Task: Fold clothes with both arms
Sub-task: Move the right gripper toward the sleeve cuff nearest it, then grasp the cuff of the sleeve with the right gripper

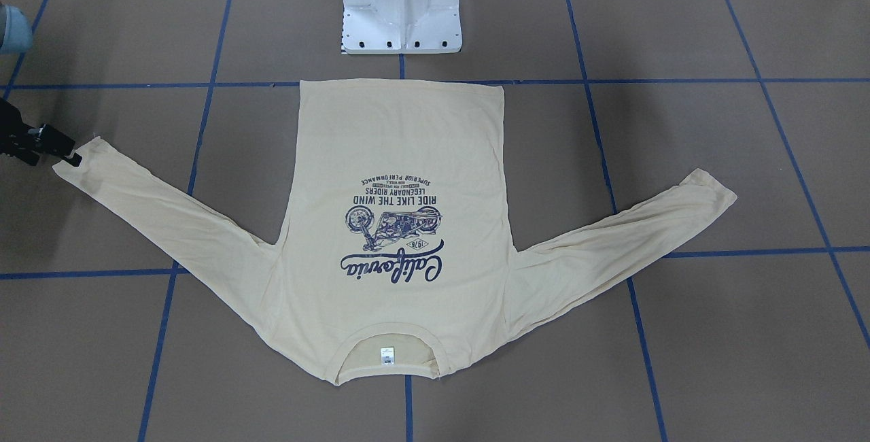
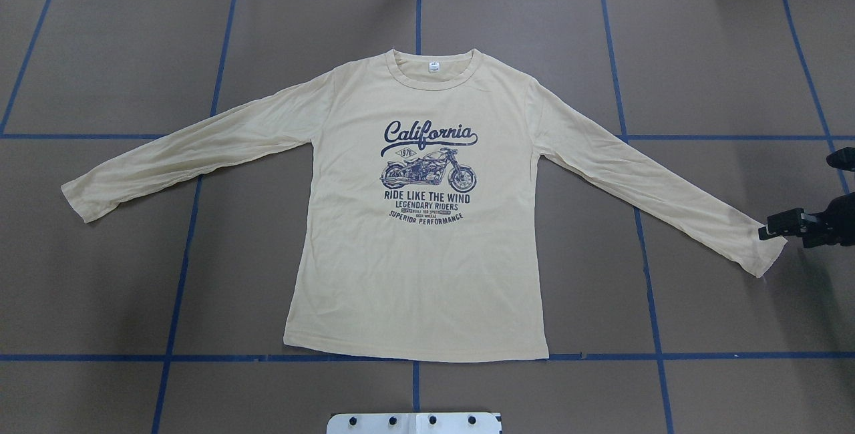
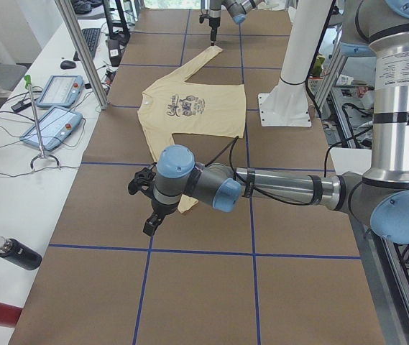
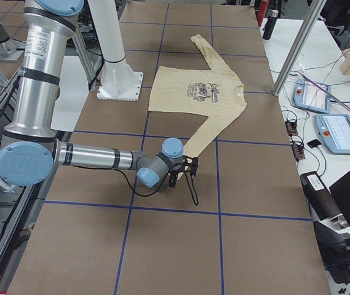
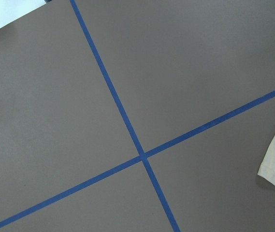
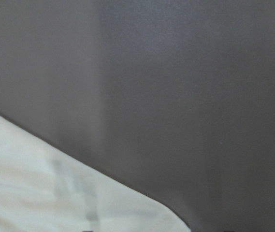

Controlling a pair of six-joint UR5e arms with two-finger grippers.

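- Front: you've got the pale cream-yellow long-sleeved shirt with navy "California" print (image 1: 401,156) flat, print up, on the brown blue-taped table (image 1: 714,20), hem towards the white metal pedestal (image 1: 401,13). Black right gripper (image 1: 66,153) touches one cuff; can't tell jaw width.
- Overhead: sleeves spread outward.
- Left side: black left gripper (image 3: 149,224) hangs near the other cuff, state can't tell. Blue-grey pendants (image 3: 49,128) and black bottle (image 3: 17,253) sit on the white side bench (image 3: 3,201).
- Right wrist: blurred cloth edge.
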